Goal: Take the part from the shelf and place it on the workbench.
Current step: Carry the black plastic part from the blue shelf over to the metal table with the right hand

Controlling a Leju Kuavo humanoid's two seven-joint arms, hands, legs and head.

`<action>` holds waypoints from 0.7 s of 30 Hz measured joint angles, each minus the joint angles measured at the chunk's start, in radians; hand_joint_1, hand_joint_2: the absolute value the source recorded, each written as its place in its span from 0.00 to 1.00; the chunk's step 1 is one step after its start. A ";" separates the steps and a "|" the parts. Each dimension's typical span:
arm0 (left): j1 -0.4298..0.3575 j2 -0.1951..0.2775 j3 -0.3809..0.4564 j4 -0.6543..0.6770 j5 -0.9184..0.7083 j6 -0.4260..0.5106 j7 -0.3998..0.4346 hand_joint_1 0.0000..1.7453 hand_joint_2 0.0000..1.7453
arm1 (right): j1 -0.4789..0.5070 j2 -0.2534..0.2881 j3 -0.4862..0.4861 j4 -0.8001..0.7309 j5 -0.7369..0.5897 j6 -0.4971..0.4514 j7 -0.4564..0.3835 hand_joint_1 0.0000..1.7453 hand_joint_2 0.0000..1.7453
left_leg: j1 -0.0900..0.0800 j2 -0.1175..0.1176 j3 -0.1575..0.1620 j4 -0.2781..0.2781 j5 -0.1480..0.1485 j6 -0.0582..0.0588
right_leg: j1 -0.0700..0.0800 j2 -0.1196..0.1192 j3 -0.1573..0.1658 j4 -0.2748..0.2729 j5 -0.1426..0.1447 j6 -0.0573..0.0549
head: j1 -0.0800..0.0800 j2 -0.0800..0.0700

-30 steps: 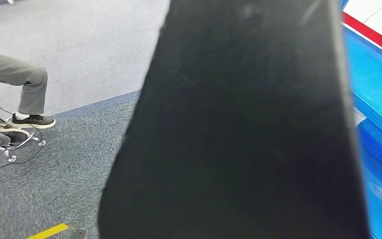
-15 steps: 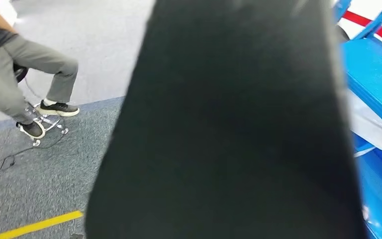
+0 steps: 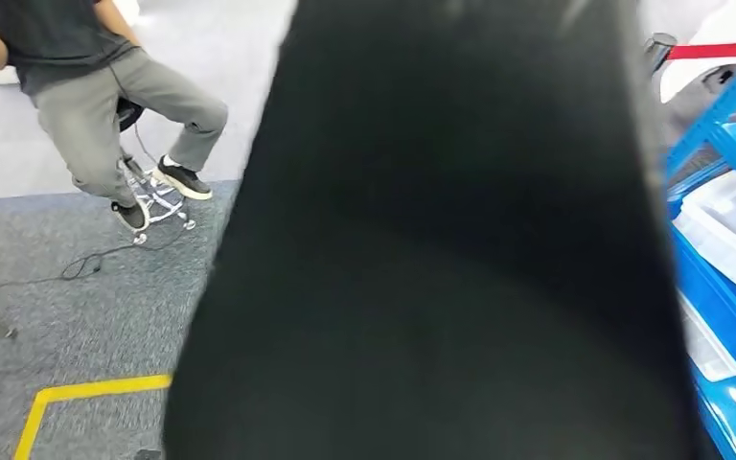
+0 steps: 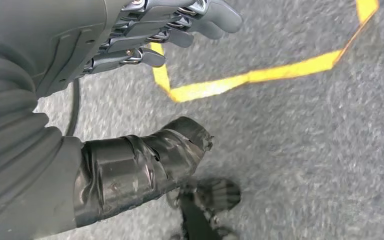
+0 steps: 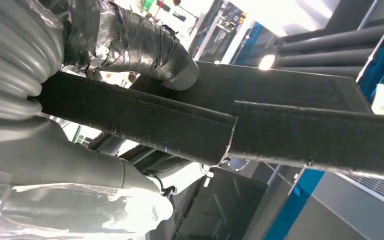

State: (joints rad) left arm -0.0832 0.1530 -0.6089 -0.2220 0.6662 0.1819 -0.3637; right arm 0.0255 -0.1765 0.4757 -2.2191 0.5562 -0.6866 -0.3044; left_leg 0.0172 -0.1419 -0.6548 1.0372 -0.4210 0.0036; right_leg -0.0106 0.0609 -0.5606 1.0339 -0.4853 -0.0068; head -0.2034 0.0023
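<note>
A large flat black part (image 3: 441, 249) stands right in front of the head camera and hides most of the scene beyond it. In the right wrist view my right hand (image 5: 95, 55) grips this black part (image 5: 290, 130) by its edge, the taped thumb (image 5: 145, 50) lying on one face. My left hand (image 4: 65, 60) hangs over the grey carpet with fingers (image 4: 190, 20) stretched out, thumb (image 4: 145, 160) apart and nothing in it. A blue shelf (image 3: 728, 125) stands at the right edge.
A person (image 3: 105, 86) sits on a wheeled stool (image 3: 158, 196) at the upper left, with a cable (image 3: 77, 264) trailing over the carpet. Yellow floor tape (image 3: 86, 393) marks a corner at the lower left. Blue bins with white trays (image 3: 728, 240) sit on the shelf.
The whole picture has shifted, so the camera has turned: the seated person and the shelf frame now show more fully. The black part stays in front of the head view.
</note>
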 joint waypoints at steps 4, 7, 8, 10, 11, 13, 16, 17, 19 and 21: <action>-0.002 -0.004 0.000 0.000 0.000 0.000 0.004 0.00 1.00 | 0.005 0.001 0.000 -0.002 0.008 0.000 0.007 1.00 1.00 | -0.005 0.113 -0.072 0.151 -0.085 -0.014 | -0.002 -0.058 0.009 -0.014 0.010 -0.013 | -0.012 0.000; -0.004 -0.008 0.000 0.000 -0.006 -0.001 0.005 0.00 1.00 | 0.012 0.001 -0.001 -0.004 0.015 0.000 0.008 1.00 1.00 | -0.002 0.134 -0.108 0.242 -0.106 -0.020 | 0.002 -0.103 0.006 -0.011 0.008 -0.014 | -0.012 0.000; -0.002 -0.010 0.000 0.000 -0.009 -0.001 0.005 0.00 1.00 | 0.013 0.001 -0.002 -0.006 0.018 0.000 0.009 1.00 1.00 | -0.002 0.138 -0.085 0.204 -0.083 -0.019 | 0.003 -0.116 0.006 -0.009 0.006 -0.014 | -0.012 0.000; -0.002 -0.011 -0.001 0.000 -0.017 -0.001 0.006 0.00 1.00 | 0.017 0.002 -0.004 -0.009 0.024 0.000 0.011 1.00 1.00 | -0.008 0.166 -0.009 0.075 -0.037 -0.009 | 0.006 -0.139 0.007 -0.006 0.002 -0.010 | -0.012 0.000; -0.004 -0.011 -0.002 0.000 -0.022 -0.001 0.007 0.00 1.00 | 0.019 0.003 -0.005 -0.012 0.029 0.000 0.013 1.00 1.00 | -0.013 0.181 0.018 0.025 -0.026 -0.001 | 0.009 -0.149 0.007 -0.006 0.000 -0.007 | -0.012 0.000; -0.006 -0.011 -0.007 0.000 -0.030 -0.001 0.008 0.00 1.00 | 0.026 0.003 -0.009 -0.017 0.038 0.000 0.019 1.00 1.00 | -0.021 0.191 0.033 -0.010 -0.025 0.012 | 0.011 -0.165 0.009 -0.008 -0.001 0.002 | -0.011 0.000; -0.001 -0.012 -0.018 0.000 -0.037 -0.001 0.012 0.00 1.00 | 0.032 0.003 -0.018 -0.025 0.046 0.000 0.025 1.00 1.00 | -0.016 0.163 0.037 -0.028 -0.014 0.026 | 0.009 -0.152 0.010 -0.001 -0.012 0.019 | -0.011 0.000; 0.000 -0.013 -0.022 0.000 -0.039 -0.001 0.013 0.00 1.00 | 0.034 0.003 -0.022 -0.028 0.048 0.000 0.028 1.00 1.00 | -0.012 0.155 0.040 -0.034 -0.009 0.031 | 0.008 -0.126 0.000 0.024 -0.032 0.023 | -0.012 0.000; -0.003 -0.015 -0.029 0.000 -0.044 -0.001 0.014 0.00 1.00 | 0.045 0.003 -0.028 -0.031 0.055 0.000 0.035 1.00 1.00 | -0.008 0.136 0.040 -0.040 -0.003 0.038 | 0.005 -0.075 -0.049 0.133 -0.097 0.028 | -0.013 0.000; -0.006 -0.017 -0.034 0.000 -0.052 -0.003 0.015 0.00 1.00 | 0.060 0.003 -0.031 -0.033 0.063 0.000 0.045 1.00 1.00 | -0.007 0.113 0.036 -0.039 -0.001 0.039 | 0.002 -0.065 -0.102 0.246 -0.139 0.032 | -0.013 0.000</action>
State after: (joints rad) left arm -0.0892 0.1358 -0.6430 -0.2220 0.6142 0.1792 -0.3486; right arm 0.0858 -0.1736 0.4443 -2.2520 0.6196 -0.6870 -0.2596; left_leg 0.0099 -0.0292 -0.6184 0.9983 -0.4224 0.0425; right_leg -0.0090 -0.0037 -0.6628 1.2796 -0.6241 0.0249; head -0.2160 0.0023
